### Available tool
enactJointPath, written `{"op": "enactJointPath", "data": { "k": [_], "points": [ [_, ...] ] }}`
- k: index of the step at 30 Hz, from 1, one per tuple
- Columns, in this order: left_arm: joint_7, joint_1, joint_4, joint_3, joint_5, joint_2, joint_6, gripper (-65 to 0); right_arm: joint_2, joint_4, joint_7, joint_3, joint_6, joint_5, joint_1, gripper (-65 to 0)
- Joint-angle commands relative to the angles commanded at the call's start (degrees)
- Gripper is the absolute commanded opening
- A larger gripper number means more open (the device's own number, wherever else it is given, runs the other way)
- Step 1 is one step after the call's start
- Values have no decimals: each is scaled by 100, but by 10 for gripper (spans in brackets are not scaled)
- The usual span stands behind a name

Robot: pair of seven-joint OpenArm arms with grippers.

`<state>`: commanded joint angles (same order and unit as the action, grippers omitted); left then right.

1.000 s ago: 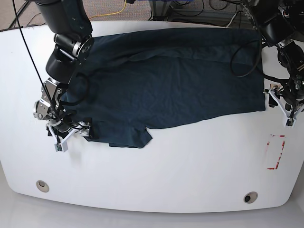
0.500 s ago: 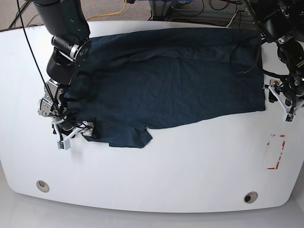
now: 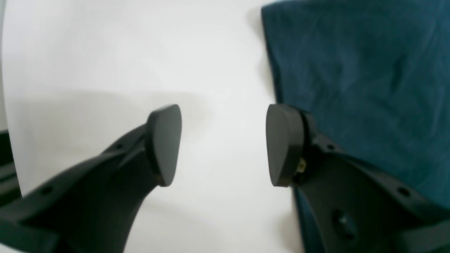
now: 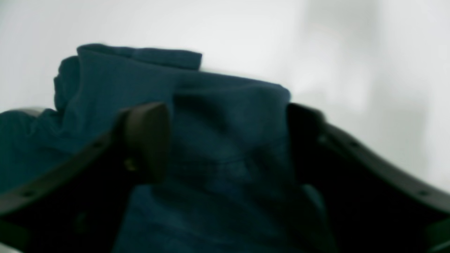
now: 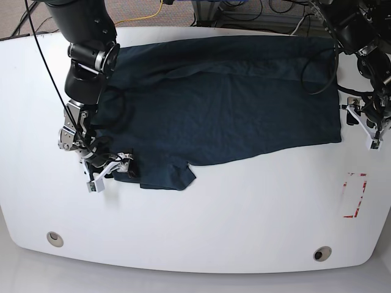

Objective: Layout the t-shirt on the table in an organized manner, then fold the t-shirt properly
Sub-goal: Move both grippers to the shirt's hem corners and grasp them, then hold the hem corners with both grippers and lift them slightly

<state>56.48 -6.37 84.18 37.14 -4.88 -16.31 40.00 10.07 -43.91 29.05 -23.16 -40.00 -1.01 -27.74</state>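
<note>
The dark navy t-shirt [image 5: 232, 104] lies spread across the far half of the white table [image 5: 244, 220], with one sleeve bunched at the front left. My right gripper [image 5: 110, 171] is at that sleeve. In the right wrist view it [image 4: 225, 140] stands open, and a raised fold of the t-shirt [image 4: 228, 105] fills the gap between its fingers. My left gripper [image 5: 361, 128] hangs at the shirt's right edge. It [image 3: 224, 144] is open over bare table [image 3: 140, 52], one finger overlapping the t-shirt's edge [image 3: 369, 70].
A red tape rectangle [image 5: 354, 195] marks the table's right front. Two grey grommet holes [image 5: 55, 238] [image 5: 322, 253] sit near the front edge. A black cable [image 5: 317, 73] loops over the shirt's far right corner. Wires lie on the floor behind the table.
My right gripper has slid rightward and slightly back onto the bunched sleeve. My left gripper has moved a little toward the table's far side along the shirt's right edge.
</note>
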Motion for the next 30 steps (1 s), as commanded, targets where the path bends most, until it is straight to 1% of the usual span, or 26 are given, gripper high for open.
{"op": "enactJointPath", "data": {
  "k": [3, 4, 6, 7, 9, 11, 15, 18, 22, 25, 30],
  "points": [
    [-44, -35, -264, 0, 0, 0, 0, -290, 0, 0, 0, 62, 0, -9, 0, -369],
    [-53, -44, -387, 0, -9, 0, 0, -290, 0, 0, 0, 70, 0, -9, 0, -415],
    [-114, -53, -492, 0, -9, -9, 0, -290, 0, 0, 0, 70, 0, -9, 0, -485],
    [-220, -53, -554, 0, -9, -9, 0, -290, 0, -18, 0, 70, 0, -9, 0, -537],
    [-369, -53, -642, -9, 0, -9, 0, -290, 0, -97, 0, 79, 0, 26, 9, -606],
    [-492, -62, -782, -35, -9, -9, 0, -290, 0, -202, 9, 141, 0, 26, 26, -647],
    [-659, -299, -1046, -44, -9, 0, 0, -290, 0, -440, 9, 229, 0, 26, 167, -647],
    [-791, -510, -1442, -44, -9, 0, -75, -289, -9, -695, 18, 334, 0, 26, 246, -647],
    [-993, -879, -2013, -44, 0, 0, -180, -289, -18, -800, 299, 369, 0, -9, 264, -647],
    [-1090, -1064, -2338, -70, 0, 0, -189, -289, -18, -800, 316, 360, 0, -9, 264, -647],
    [-1108, -1248, -2637, -431, -18, 0, -268, -289, -18, -800, 316, 360, 0, -9, 264, -647]
  ]
}}
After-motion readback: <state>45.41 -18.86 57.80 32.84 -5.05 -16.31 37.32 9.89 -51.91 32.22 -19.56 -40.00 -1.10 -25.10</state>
